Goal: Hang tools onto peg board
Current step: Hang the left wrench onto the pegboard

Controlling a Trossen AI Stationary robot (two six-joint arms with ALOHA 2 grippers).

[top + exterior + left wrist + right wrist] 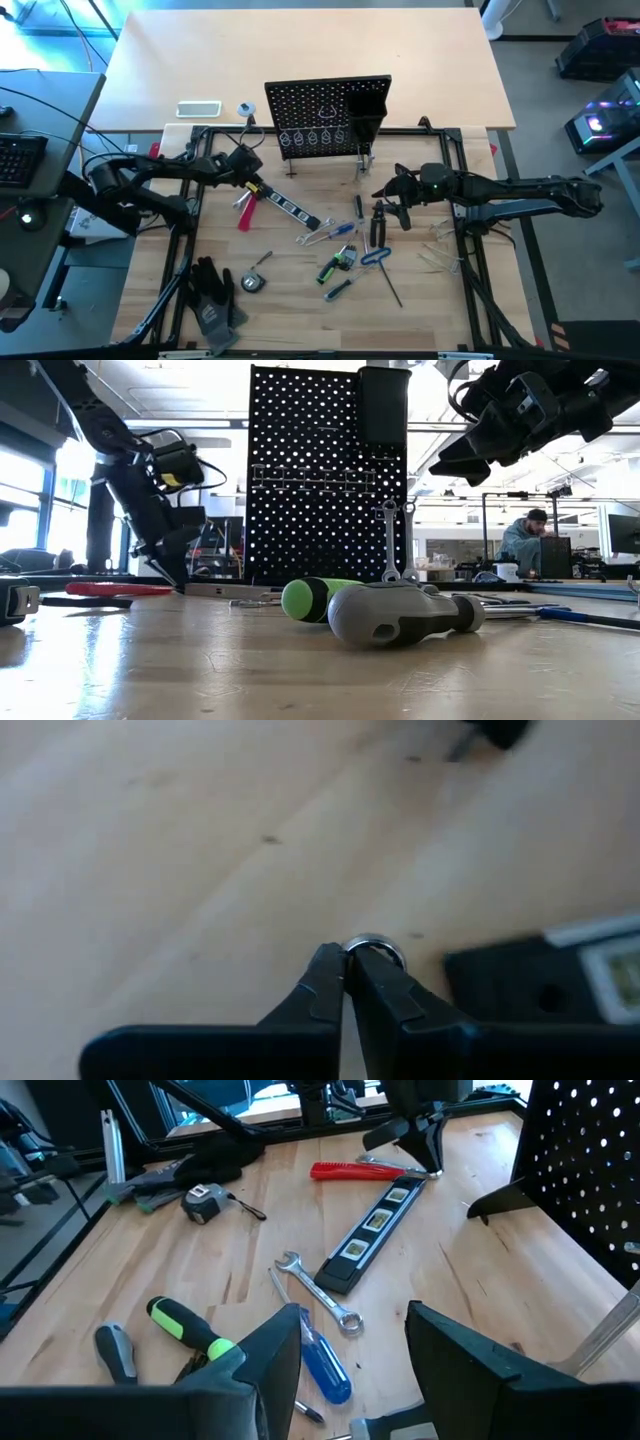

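Tabletop peg board carries an upright black bin, contents unseen.

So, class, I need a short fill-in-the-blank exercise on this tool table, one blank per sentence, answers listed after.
1. The left gripper is ____ at the end of the level.
2. The right gripper is ____ and holds nothing.
3. Two silver wrenches hang on the ____.
4. The green-handled screwdriver lies on the ____.

Answers: shut; open; peg board; table

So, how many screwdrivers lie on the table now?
4: the green-handled screwdriver, the grey-handled screwdriver beside it, the blue-handled screwdriver next to the wrench, and the dark grey-handled screwdriver beside the black pliers. More may be hidden.
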